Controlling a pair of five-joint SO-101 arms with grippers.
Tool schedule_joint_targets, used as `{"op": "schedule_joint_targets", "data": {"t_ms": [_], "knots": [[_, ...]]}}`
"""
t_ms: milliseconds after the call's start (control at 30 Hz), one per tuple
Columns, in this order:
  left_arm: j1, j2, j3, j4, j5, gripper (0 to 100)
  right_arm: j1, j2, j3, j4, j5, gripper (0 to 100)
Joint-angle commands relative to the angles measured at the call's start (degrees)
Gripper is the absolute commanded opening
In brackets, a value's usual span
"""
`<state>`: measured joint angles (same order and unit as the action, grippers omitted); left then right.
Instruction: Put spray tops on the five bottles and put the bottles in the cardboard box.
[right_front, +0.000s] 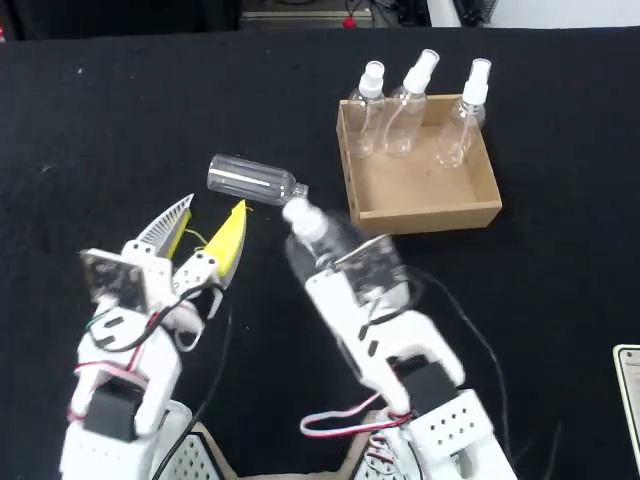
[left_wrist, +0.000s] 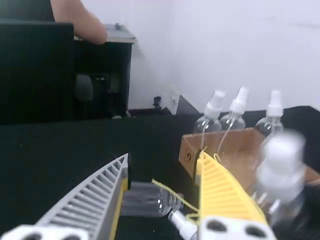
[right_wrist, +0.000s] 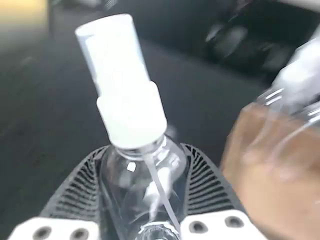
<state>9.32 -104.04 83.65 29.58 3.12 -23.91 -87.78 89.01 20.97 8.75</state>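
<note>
Clear bottle (right_wrist: 131, 186) with white spray top (right_wrist: 122, 80) sits clamped in the right gripper (right_wrist: 146, 156); left gripper (right_front: 212, 214) gapes empty.

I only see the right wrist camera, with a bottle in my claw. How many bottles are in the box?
Observer: Three bottles stand in the box, along its far wall.
Operator: Are any left outside?
Observer: One bottle lies on its side on the table, left of the box.
Operator: Is the other claw holding it?
Observer: No. The left gripper is open, and that bottle lies just past its tips.
</note>
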Motion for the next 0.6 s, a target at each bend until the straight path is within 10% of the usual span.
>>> {"op": "schedule_joint_targets", "data": {"t_ms": [0,567], "knots": [[-0.5,-0.5,10.9,-16.6,-0.7,21,8.5,-0.5,-10.4,0.2,-0.4,1.1],[-0.4,0.4,13.7,-17.5,-0.7,21,17.2,34.5,-29.6,-10.5,-15.2,1.1]]}}
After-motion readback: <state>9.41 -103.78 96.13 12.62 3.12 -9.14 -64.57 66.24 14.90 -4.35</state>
